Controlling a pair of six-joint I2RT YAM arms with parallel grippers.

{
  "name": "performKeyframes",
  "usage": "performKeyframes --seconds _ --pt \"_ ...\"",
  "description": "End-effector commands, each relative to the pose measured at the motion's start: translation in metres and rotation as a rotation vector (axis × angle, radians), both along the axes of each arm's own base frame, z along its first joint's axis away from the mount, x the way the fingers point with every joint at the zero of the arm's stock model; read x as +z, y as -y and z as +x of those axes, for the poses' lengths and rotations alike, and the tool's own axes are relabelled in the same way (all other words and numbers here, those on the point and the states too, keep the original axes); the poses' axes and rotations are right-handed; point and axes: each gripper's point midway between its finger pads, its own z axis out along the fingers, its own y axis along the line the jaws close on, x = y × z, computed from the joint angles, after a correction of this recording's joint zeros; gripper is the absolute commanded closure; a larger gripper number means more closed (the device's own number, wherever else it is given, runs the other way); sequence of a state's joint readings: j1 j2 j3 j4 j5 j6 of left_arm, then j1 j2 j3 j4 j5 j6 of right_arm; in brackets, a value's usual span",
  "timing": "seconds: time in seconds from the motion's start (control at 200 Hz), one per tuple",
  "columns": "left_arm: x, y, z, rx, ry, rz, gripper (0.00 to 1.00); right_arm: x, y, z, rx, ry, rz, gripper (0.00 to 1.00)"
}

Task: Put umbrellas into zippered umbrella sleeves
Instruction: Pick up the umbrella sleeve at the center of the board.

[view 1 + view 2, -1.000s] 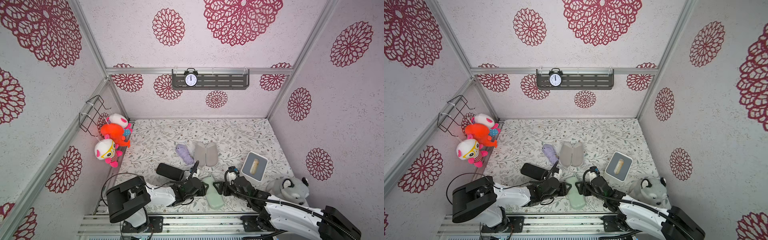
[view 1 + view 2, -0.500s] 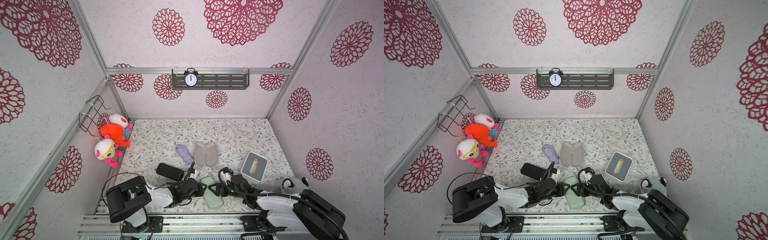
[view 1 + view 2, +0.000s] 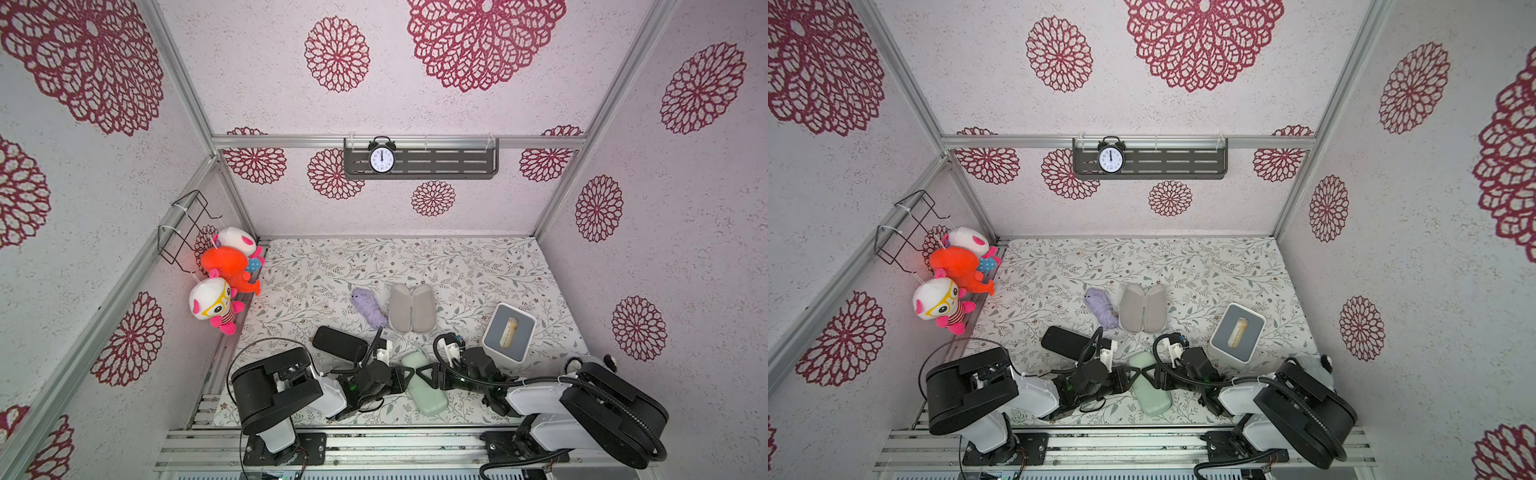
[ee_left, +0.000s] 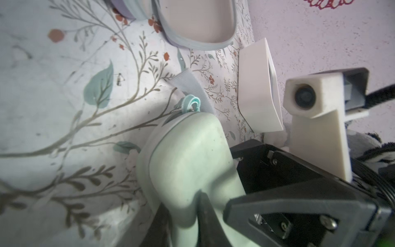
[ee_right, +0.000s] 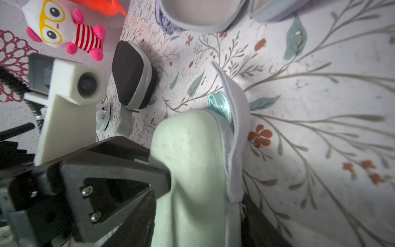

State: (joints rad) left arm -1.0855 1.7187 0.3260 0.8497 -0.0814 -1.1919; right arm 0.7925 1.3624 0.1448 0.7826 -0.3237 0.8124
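Mint green sleeve (image 3: 424, 386) lies closed at the surface's (image 3: 457, 266) front edge, left claw (image 4: 182, 220) pinching it narrow, right claw (image 5: 197, 205) straddling it, grip unclear; black sleeve (image 3: 338, 341) looks done, lilac umbrella (image 3: 368, 306) beside the open lilac sleeve (image 3: 411, 307) is left.

mint sleeve (image 3: 430, 398) | left end effector (image 3: 404, 379), right end effector (image 3: 420, 373) touching opposite sides

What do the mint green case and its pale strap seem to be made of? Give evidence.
Mint green case: probably a moulded foam shell under matte fabric or faux leather; smooth, rounded, no gloss. Pale strap: woven ribbed webbing; fine cross-ribs show.
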Motion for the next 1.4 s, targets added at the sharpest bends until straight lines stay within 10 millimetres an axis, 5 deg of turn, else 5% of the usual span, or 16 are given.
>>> performKeyframes --seconds 0.0,0.22,0.53,0.816,1.166,1.391 --pt "-0.098 -0.069 -0.045 -0.027 -0.232 0.364 0.79 -0.006 -0.023 -0.033 0.157 -0.109 0.035 0.43" --pt "-0.097 -0.057 -0.040 -0.046 -0.217 0.344 0.70 0.006 -0.046 -0.037 0.209 -0.102 0.088 0.56" --pt "-0.091 -0.046 -0.029 -0.036 -0.192 0.293 0.65 0.016 -0.055 -0.030 0.209 -0.069 0.137 0.77" --pt "-0.070 -0.039 -0.022 -0.003 -0.170 0.187 0.33 0.038 -0.050 -0.017 0.147 0.006 0.223 0.82" --pt "-0.056 -0.043 -0.023 0.009 -0.156 0.169 0.16 0.077 -0.035 -0.012 0.100 0.142 0.263 0.83" --pt "-0.044 -0.041 -0.024 0.001 -0.114 0.169 0.11 0.078 -0.027 -0.013 0.076 0.163 0.254 0.83"
